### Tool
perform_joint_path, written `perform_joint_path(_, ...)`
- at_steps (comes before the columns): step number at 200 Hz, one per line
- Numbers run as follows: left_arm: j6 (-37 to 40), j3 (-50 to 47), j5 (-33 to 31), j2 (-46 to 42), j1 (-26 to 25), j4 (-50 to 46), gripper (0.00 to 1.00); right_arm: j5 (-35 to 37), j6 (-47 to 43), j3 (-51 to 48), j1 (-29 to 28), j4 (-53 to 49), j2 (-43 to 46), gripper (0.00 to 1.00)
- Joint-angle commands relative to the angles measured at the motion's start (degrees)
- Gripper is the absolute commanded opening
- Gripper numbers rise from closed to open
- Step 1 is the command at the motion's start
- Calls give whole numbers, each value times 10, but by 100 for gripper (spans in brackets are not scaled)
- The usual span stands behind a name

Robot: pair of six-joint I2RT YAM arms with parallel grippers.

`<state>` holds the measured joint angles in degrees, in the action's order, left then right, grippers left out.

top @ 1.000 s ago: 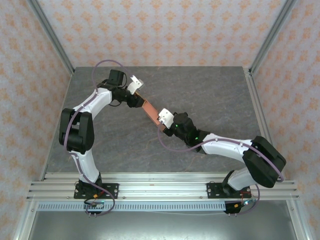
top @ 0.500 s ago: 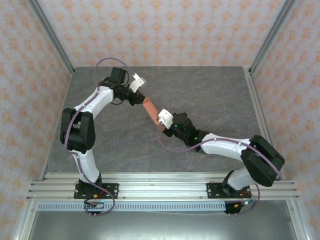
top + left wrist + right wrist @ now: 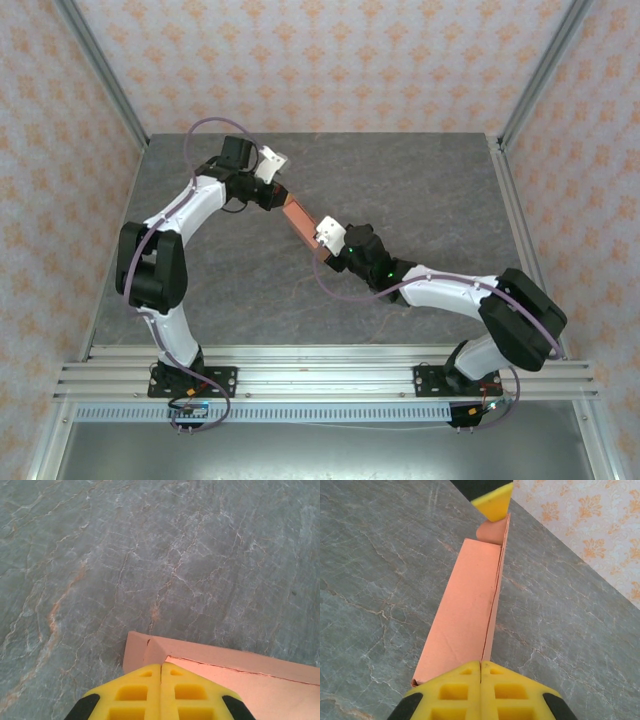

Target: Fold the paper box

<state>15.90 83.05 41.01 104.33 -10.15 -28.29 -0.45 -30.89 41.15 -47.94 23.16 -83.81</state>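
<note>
Your left claw (image 3: 160, 677) is clamped shut on the far end of the box (image 3: 465, 610). Your right claw (image 3: 480, 672) is pinched shut on the near end of its upright wall. The box, a narrow half-folded strip, spans between them over the middle of the worktop (image 3: 420, 190), a little toward the far edge. With both ends gripped, pulling apart could tear the thin card or slip it free. Pushing together would buckle it, and a twist could crease it off the fold lines.

Robot lab cell, aluminium frame (image 3: 320, 372), patterned wall panels (image 3: 320, 60), stone-look tabletop (image 3: 430, 180)
</note>
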Motion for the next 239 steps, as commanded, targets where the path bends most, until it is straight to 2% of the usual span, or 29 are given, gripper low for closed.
perform_joint_path(1, -63, 16, -57, -31, -6, -20, 0, 4, -2, 10, 3, -10, -9, 0)
perform_joint_path(36, -109, 72, -44, -9, -5, -92, 0, 4, -8, 11, 3, -18, -10, 0)
perform_joint_path(98, -143, 80, -50, -8, -3, -117, 0, 12, -6, 20, 3, -21, -20, 0)
perform_joint_path(125, -152, 37, -49, -23, -4, -82, 0, 18, -1, 25, 3, -25, -23, 0)
perform_joint_path(164, -159, -30, -97, -37, -6, -20, 0, 28, 34, 60, 3, -54, -39, 0)
perform_joint_path(239, -202, -130, -157, -82, -21, 66, 0, 63, 222, 167, 3, -163, -101, 0)
